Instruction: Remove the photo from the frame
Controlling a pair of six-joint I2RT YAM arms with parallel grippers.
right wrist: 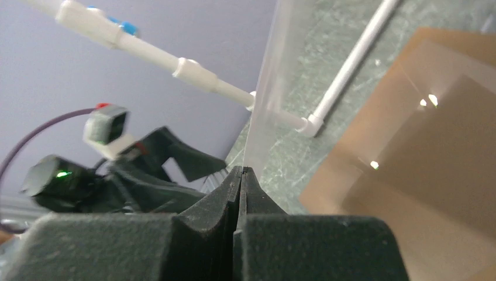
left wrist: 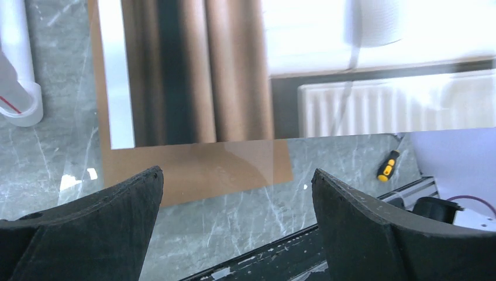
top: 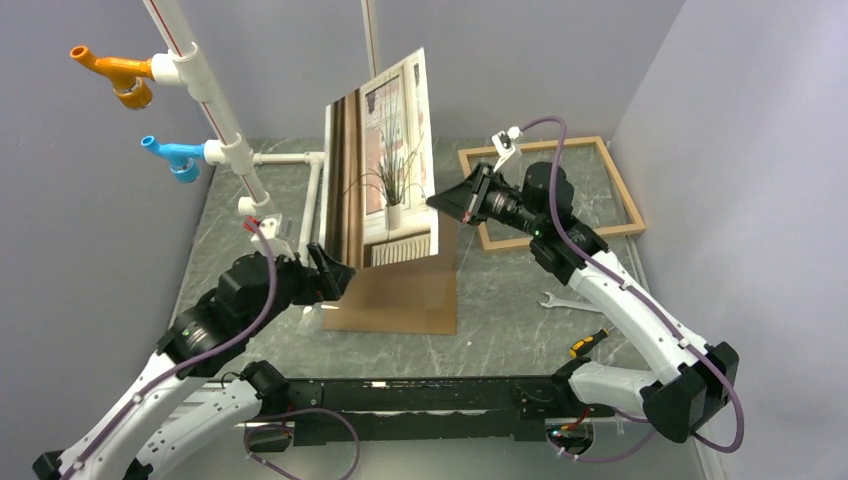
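Note:
The photo [top: 385,170], a print of a spiky potted plant by brown curtains, stands upright above the table's middle. My right gripper [top: 436,202] is shut on its right edge. In the right wrist view the sheet [right wrist: 266,88] rises edge-on from the closed tips [right wrist: 241,170]. My left gripper [top: 335,280] is open and empty by the photo's lower left corner. In the left wrist view the photo [left wrist: 205,70] fills the top, beyond the open gripper [left wrist: 237,172]. The light-wood frame [top: 618,185] lies flat and empty at the back right.
A plain brown board [top: 390,305] lies flat under the photo. A white pipe structure [top: 225,120] with orange and blue fittings stands at the back left. A wrench [top: 565,302] and a yellow-handled screwdriver [top: 588,343] lie right of the board. A black rail [top: 420,400] runs along the near edge.

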